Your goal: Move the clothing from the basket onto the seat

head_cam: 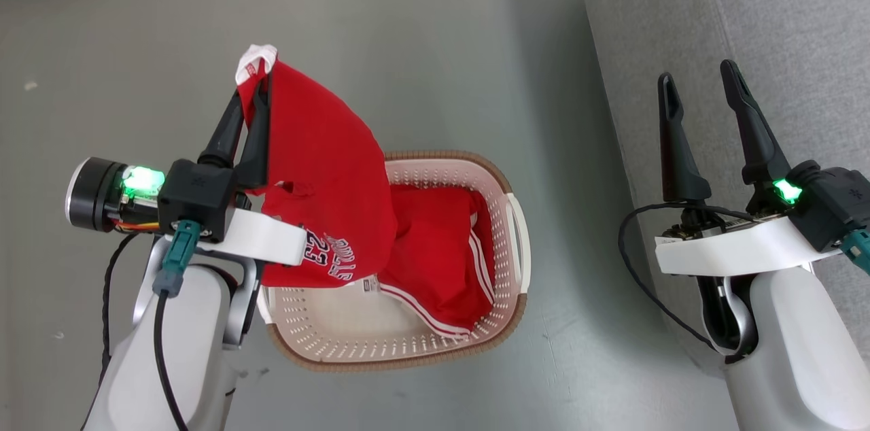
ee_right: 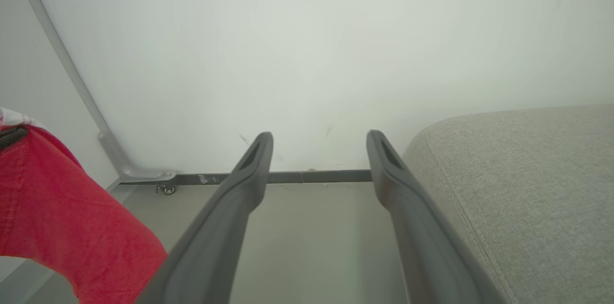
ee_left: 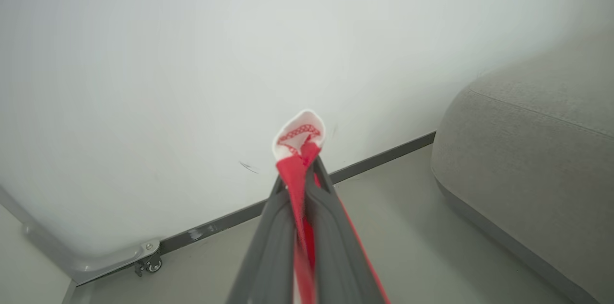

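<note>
Our left gripper [head_cam: 250,94] is clamped on the white-trimmed edge of the red Bulls jersey [head_cam: 319,186], which hangs below it over the basket [head_cam: 504,181]; red shorts [head_cam: 435,261] lie inside. We judge the pinch small: a fast swing could shake it loose. To its right, our right gripper [head_cam: 700,74], spread and empty, stands before the grey sofa [head_cam: 781,9]
</note>
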`<state>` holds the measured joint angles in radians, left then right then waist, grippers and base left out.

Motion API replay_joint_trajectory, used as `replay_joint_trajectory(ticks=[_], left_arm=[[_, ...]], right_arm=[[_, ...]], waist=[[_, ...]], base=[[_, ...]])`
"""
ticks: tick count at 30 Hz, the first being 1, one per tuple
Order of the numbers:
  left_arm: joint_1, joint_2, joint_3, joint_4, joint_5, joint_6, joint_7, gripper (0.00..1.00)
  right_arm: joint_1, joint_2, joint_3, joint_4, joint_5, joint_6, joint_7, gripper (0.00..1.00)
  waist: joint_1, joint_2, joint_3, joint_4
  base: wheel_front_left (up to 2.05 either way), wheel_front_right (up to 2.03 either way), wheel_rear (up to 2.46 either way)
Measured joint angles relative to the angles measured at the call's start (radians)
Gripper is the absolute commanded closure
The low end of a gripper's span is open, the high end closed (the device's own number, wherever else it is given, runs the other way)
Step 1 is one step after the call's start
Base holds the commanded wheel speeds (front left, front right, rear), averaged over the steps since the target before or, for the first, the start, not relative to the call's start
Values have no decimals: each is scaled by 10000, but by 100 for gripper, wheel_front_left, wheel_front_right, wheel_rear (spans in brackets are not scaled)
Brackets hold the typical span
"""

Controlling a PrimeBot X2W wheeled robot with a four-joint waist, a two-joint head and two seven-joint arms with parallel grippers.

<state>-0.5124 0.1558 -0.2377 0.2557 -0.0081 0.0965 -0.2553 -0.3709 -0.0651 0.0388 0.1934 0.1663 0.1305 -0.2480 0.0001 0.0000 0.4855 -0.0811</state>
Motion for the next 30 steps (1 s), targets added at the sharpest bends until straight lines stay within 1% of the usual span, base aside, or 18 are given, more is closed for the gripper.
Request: replay_joint_trajectory(ticks=[8,13,18,22,27,30], left_arm=[[407,46,-19,-362,-163,-96,-2,100],[732,84,-50,-545,-169,-125,-2,100],[1035,155,-255,-700,-311,-495,0,100],[1206,259,-418,-803,-332,-742,-2,100],[1205,280,-642,-1012,-318,-1011,-2,100],[1197,282,-811,-1114,-316,-1208,-2,100]], right_arm=[[58,-48,54,109,0,0,0,0],[485,-63,130,309,0,0,-2,0],[847,-90,368,447,2,0,0,0],[1238,-299,744,742,10,0,-2,0],[1585,-474,1436,1041,13,0,0,0],[1703,-719,1960,1108,13,0,0,0]], waist=[[0,0,-741,163],[0,0,-1311,269],[0,0,-1898,371],[0,0,-2477,472],[-1,0,-3027,572],[0,0,-3336,627]], base=[[0,0,0],[0,0,0],[0,0,0],[0,0,0],[0,0,0],[0,0,0]])
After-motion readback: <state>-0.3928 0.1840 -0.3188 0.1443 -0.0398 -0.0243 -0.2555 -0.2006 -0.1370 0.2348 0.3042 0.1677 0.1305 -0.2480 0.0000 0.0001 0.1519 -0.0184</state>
